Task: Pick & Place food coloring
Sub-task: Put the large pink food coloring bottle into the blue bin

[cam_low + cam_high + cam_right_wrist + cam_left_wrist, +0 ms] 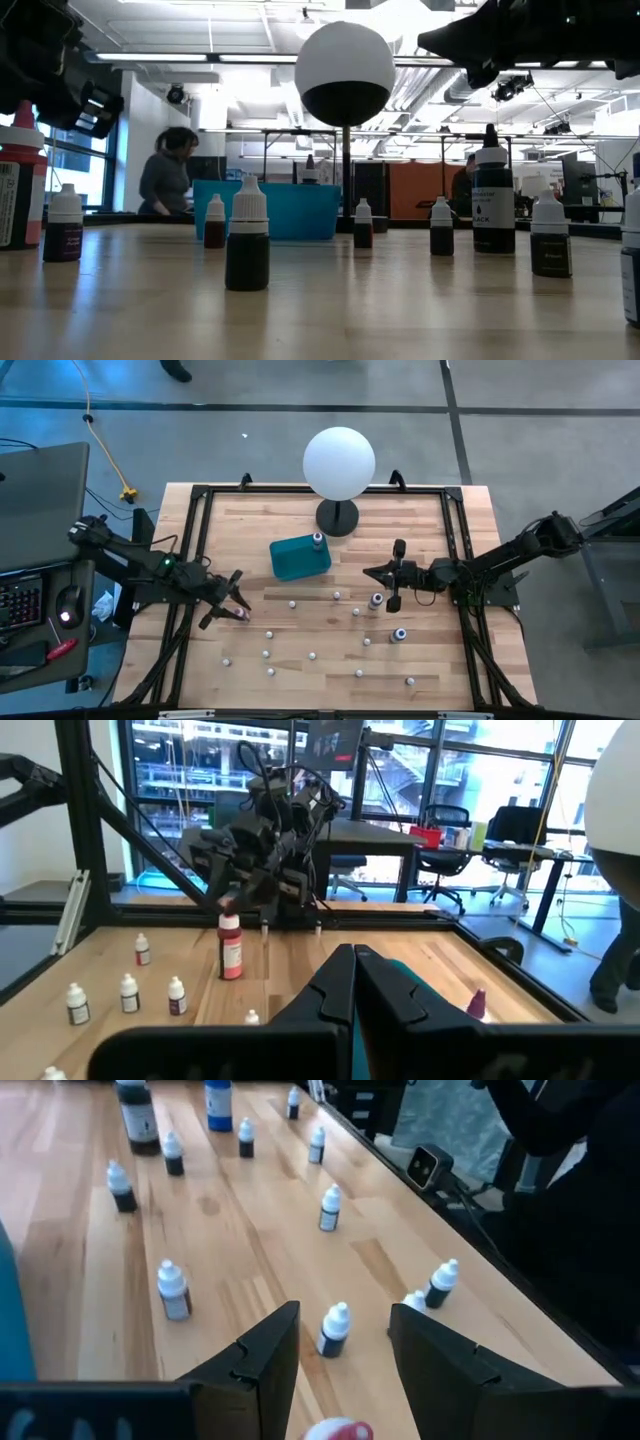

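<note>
Several tiny food coloring bottles (312,656) stand upright on the wooden table; another one (318,540) stands in the teal tray (295,560). A taller red-topped bottle (230,945) stands on its base at the left. My left gripper (236,603) is open and comes in level over it, a finger on either side of its red cap (338,1431), with a gap showing on both sides. My right gripper (355,960) is shut on nothing and hovers level just right of the tray (372,572).
A white globe (339,463) on a black stand rises behind the tray. Two larger blue-topped bottles (376,600) (399,634) stand below my right gripper. A black frame (200,510) edges the table. A person (168,180) shows in the room beyond.
</note>
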`<action>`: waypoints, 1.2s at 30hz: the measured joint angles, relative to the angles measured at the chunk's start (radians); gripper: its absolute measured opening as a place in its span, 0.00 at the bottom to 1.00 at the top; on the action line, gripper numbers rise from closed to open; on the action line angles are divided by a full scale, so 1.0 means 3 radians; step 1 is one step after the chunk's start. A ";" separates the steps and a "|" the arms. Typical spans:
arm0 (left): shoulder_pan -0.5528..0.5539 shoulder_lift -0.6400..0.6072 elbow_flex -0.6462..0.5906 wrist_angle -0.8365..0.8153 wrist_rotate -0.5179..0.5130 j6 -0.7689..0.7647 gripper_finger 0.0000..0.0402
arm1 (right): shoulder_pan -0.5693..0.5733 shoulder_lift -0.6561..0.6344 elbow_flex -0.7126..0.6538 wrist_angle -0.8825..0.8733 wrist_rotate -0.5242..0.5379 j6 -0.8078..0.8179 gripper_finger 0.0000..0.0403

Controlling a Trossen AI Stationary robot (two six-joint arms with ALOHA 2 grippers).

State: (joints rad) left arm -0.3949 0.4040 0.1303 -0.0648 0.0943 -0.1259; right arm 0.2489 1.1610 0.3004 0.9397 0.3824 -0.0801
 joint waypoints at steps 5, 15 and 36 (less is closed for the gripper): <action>0.0001 0.0066 0.0000 -0.0263 0.0015 -0.0028 0.38 | 0.0000 0.0000 0.0000 -0.0005 -0.0118 0.0003 0.01; 0.0005 0.0133 -0.0003 -0.0391 -0.0158 0.0073 0.33 | 0.0000 0.0001 0.0000 -0.0007 -0.0167 0.0003 0.01; 0.0008 0.0521 0.0744 0.0453 -0.1644 0.0075 0.29 | -0.0003 0.0003 0.0000 0.0000 0.0309 0.0003 0.01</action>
State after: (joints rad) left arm -0.3923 0.5604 0.3535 0.0712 -0.3990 -0.1033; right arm 0.2481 1.1618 0.3004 0.9398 0.4752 -0.0792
